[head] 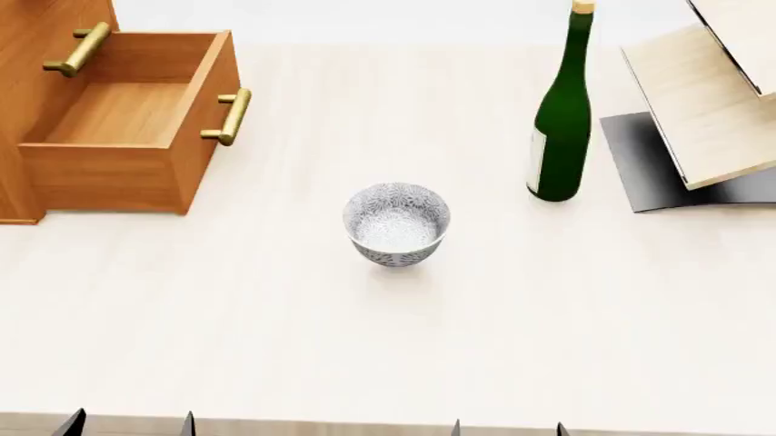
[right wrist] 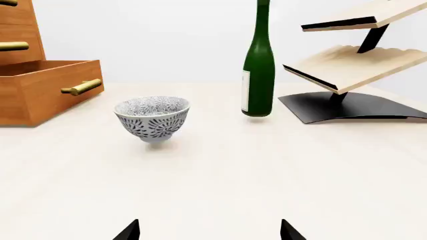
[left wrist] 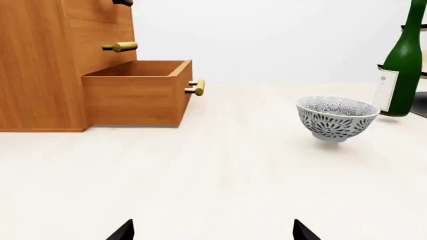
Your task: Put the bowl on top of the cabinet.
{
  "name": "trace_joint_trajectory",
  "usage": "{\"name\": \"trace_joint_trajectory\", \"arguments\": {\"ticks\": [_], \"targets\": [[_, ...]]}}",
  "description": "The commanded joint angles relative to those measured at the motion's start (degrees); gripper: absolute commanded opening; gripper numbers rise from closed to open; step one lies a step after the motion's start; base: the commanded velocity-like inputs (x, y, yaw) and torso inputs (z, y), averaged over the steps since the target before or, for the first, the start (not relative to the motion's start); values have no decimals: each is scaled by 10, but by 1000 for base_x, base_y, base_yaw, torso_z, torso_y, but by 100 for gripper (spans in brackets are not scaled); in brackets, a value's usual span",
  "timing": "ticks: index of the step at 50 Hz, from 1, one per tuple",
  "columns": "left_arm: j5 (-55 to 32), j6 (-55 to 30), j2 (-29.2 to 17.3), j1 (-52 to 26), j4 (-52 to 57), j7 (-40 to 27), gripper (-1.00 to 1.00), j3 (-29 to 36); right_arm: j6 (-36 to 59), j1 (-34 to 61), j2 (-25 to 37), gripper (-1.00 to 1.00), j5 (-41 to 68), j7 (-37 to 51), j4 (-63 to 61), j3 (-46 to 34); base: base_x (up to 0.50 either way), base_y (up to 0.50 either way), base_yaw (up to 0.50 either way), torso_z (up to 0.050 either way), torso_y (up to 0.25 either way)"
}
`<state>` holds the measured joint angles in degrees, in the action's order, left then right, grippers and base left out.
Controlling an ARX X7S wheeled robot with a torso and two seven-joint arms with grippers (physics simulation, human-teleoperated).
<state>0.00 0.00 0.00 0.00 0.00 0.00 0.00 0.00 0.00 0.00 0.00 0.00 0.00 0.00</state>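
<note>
Head view: small round footed ceramic bowl (head: 397,223), white with grey floral pattern, stands upright mid-table, well apart from the tall orange-brown wooden cabinet (head: 43,54). Likely rigid, glazed-slick, breakable; pinch the rim wall. Left gripper (left wrist: 212,231) and right gripper (right wrist: 209,230) fingers apart, empty. Wrist views show the foot; head view the empty interior.

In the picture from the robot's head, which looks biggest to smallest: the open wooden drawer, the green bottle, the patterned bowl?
Largest to smallest, as they look in the head view:
1. The pulled-out orange-brown wooden drawer of the cabinet.
2. The tall dark green glass bottle.
3. The small round white bowl with grey floral pattern.
</note>
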Motion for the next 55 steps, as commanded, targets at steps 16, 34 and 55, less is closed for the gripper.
{"name": "trace_joint_trajectory", "arguments": {"ticks": [16,34,55], "targets": [[-27,0,-31,-2,-3,-36,100,33,4,2,32,100,24,35,3,-42,0,0,0,0,0],[-38,-18,-47,6,25,-57,100,48,62,4,44,100,62,59,-23,-42,0,0,0,0,0],[-91,-91,-104,3,175,-84,100,-26,244,75,115,100,144,93,-189,47,0,0,0,0,0]]}}
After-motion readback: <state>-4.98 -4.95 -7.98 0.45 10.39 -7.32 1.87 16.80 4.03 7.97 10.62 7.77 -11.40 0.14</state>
